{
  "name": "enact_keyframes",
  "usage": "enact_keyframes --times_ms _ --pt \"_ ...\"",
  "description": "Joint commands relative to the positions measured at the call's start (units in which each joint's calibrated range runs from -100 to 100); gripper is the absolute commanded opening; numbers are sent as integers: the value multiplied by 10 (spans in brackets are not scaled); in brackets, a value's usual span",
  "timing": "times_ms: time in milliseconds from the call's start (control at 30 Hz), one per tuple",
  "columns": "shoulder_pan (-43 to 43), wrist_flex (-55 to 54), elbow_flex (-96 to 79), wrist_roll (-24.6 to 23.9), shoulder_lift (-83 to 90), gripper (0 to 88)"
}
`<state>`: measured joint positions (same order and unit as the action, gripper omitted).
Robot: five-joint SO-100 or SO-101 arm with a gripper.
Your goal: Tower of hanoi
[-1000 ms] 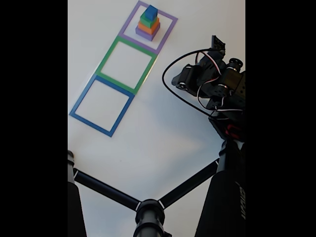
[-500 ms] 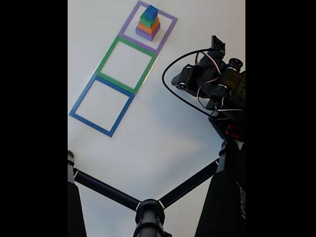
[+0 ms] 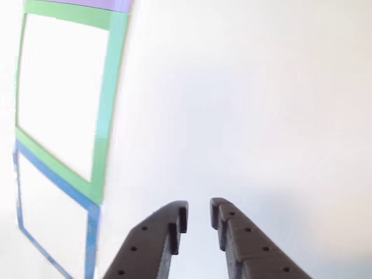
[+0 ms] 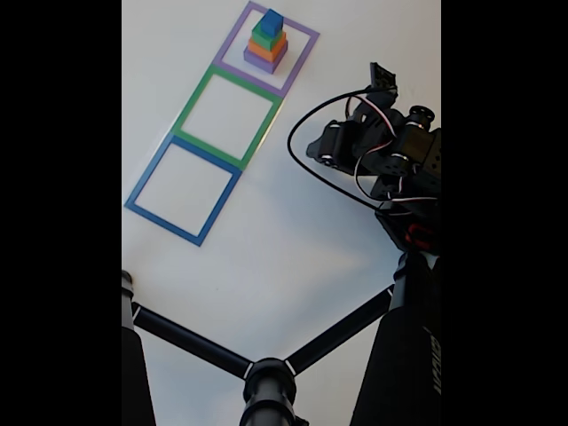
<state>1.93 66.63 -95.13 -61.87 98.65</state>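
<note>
Sitting untouched, the tower of hanoi point(image 4: 266, 46) is fully stacked inside the purple tape square point(image 4: 297, 60), green square point(image 4: 197, 89) and blue square point(image 4: 147, 174) bare, while the tool point(image 3: 199, 216) hovers narrowly parted, holding nothing, every move ahead.

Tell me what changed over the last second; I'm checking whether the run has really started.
Only the arm moved: in the fixed view its upper part shifted slightly up and to the left, toward the tape squares, its black cable swinging with it. The hand took hold of nothing; its jaws stand slightly apart over bare table. The tower of hanoi stayed stacked in the purple tape square, untouched.
</note>
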Motion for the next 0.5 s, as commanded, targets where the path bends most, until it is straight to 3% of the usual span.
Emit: enact_keyframes --times_ms 0,367,467 --pt "29 -21 112 128 -48 0" --pt "124 -91 337 342 -248 0" --pt "140 -86 403 442 -290 0"
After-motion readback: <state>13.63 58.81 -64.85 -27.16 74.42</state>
